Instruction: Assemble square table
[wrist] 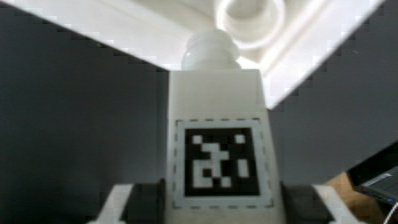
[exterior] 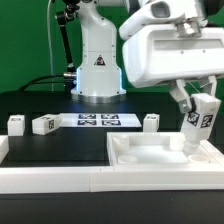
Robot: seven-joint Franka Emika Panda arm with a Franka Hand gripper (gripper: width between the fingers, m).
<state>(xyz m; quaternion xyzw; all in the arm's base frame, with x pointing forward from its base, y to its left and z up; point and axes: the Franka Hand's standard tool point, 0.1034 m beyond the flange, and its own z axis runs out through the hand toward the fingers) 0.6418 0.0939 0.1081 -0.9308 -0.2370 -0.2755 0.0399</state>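
The leg (exterior: 201,117) is tilted, clamped in the pincer (exterior: 199,104). Its screw end points down over the square table slab (exterior: 150,152) at the exterior view's right, likely aligned with a corner hole (wrist: 249,14). Spare legs (exterior: 44,125) wait on the bench (exterior: 50,150) beyond. Whether the tip touches the hole is hidden.

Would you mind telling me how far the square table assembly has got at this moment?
It looks early. Done: the tabletop lies flat, with no leg visibly fitted. In hand: the end effector grips one leg at a tilt over the tabletop, its tip close to a hole. Left: seating that leg, then fitting the three loose legs on the dark surface.
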